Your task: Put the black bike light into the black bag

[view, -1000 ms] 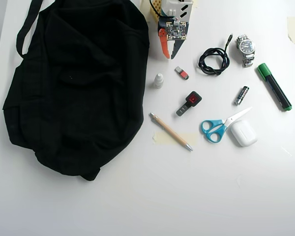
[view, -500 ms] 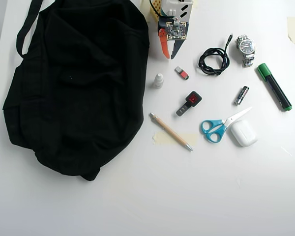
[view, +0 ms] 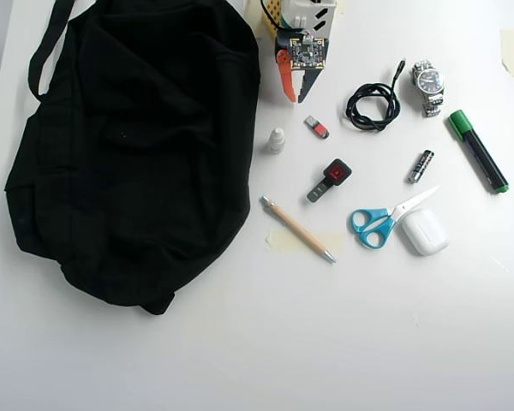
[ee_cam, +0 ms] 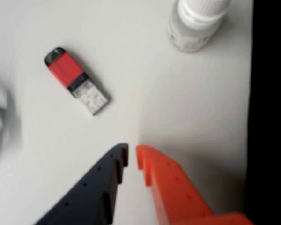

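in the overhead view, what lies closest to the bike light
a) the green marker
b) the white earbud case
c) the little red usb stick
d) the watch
c: the little red usb stick lies just above the black bike light in the overhead view, while the watch, green marker and white earbud case all sit farther off to the right.

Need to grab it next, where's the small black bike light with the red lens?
In the overhead view, the bike light lies right of centre, between the USB stick and the scissors.
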### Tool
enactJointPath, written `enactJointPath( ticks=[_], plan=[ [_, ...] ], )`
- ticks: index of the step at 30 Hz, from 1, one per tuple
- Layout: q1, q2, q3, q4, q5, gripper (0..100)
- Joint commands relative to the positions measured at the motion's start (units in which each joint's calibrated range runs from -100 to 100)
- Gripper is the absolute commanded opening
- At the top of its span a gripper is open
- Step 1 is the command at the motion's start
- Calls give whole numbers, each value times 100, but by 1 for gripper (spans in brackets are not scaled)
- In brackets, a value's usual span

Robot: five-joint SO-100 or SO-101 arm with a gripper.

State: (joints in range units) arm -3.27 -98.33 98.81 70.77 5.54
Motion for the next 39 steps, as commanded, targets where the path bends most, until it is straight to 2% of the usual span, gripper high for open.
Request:
enactJointPath(
  ticks=[1,32,35,39],
  plan=[
    [20,-100,48,132,22,2],
    [-40,-100,48,124,22,2],
    [-47,-100,48,-143,17,2],
    [-421,-100,12,-1125,17,2]
  ],
)
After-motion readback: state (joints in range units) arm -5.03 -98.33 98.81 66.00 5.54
